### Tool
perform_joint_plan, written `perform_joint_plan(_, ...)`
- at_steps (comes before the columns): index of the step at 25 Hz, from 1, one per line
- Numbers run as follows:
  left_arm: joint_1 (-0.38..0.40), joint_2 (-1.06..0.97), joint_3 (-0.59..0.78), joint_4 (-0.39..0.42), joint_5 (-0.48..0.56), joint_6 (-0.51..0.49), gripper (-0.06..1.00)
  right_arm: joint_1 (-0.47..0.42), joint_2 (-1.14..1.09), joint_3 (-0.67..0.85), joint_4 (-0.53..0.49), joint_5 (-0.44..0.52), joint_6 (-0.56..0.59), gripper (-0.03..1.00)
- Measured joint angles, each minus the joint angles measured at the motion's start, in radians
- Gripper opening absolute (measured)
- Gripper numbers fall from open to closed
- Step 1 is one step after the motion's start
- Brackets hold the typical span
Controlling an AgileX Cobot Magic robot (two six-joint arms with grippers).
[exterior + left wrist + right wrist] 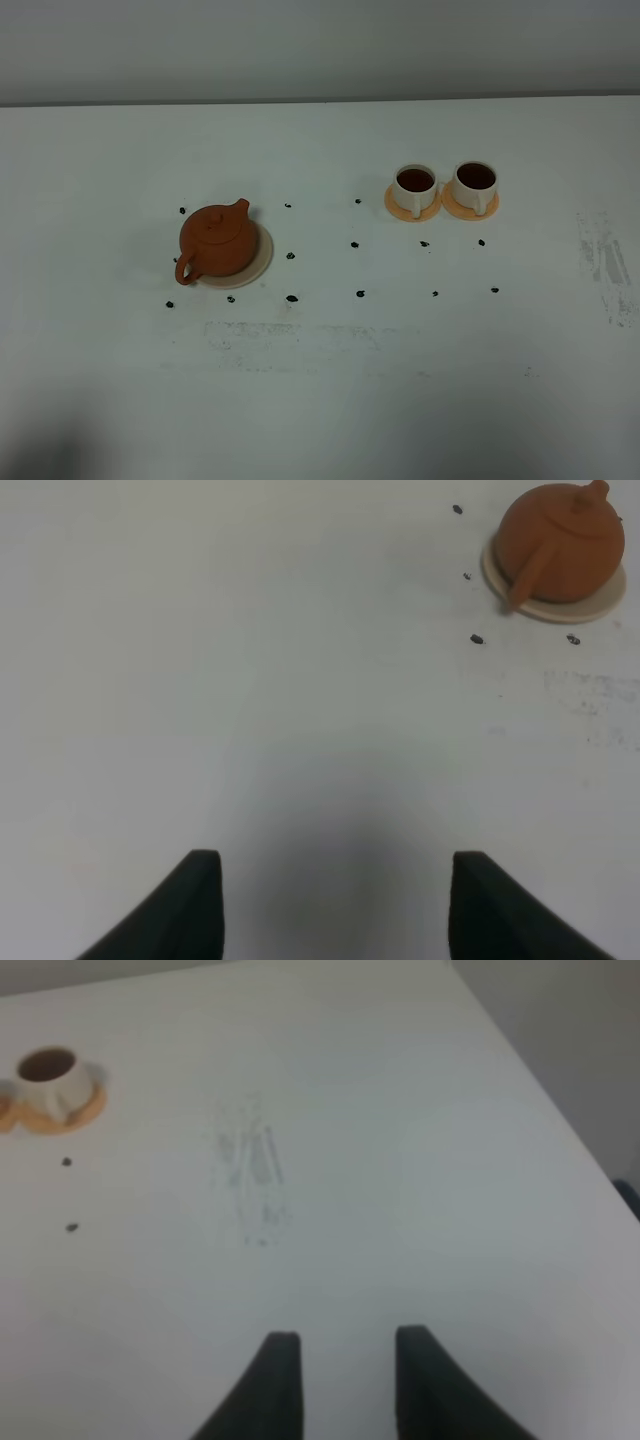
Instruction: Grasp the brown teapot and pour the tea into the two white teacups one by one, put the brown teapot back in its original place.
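Brown teapot (216, 241) sits upright on the cream coaster (262, 255), left of centre on the white table (320, 400) from my overhead camera. Lid on, spout toward the back right, loop handle toward the front left. The pot covers most of the disc; a crescent of coaster shows on its right side.

Two white teacups on the right half, well apart from the pot. Left teacup (413, 187) and right teacup (474, 185) stand side by side, each on its own orange saucer (400, 211); the saucers nearly touch. Both cups hold dark liquid, and both handles face the front.

Small dark marks (291, 256) dot the tabletop between the pot and the cups. A faint grey scuff (605, 262) lies near the right edge.

Neither arm shows from overhead. On my left wrist camera the left gripper (335, 905) hangs over bare table with jaws spread wide, holding nothing; the teapot is far off. On the right wrist camera the right gripper (345, 1380) has its fingers drawn in to a narrow gap, empty, with one cup in the distance.
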Motion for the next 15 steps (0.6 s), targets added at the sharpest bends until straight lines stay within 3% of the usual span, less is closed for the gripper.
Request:
perform_joint_plan(7,0.0,0.0,0.0,0.0,0.0,0.0,0.48,0.141,0.0,0.0,0.002,0.0,0.0,0.22)
perform_joint_plan(15,0.0,0.0,0.0,0.0,0.001,0.0,0.48,0.154,0.0,0.0,0.003,0.0,0.0,0.22)
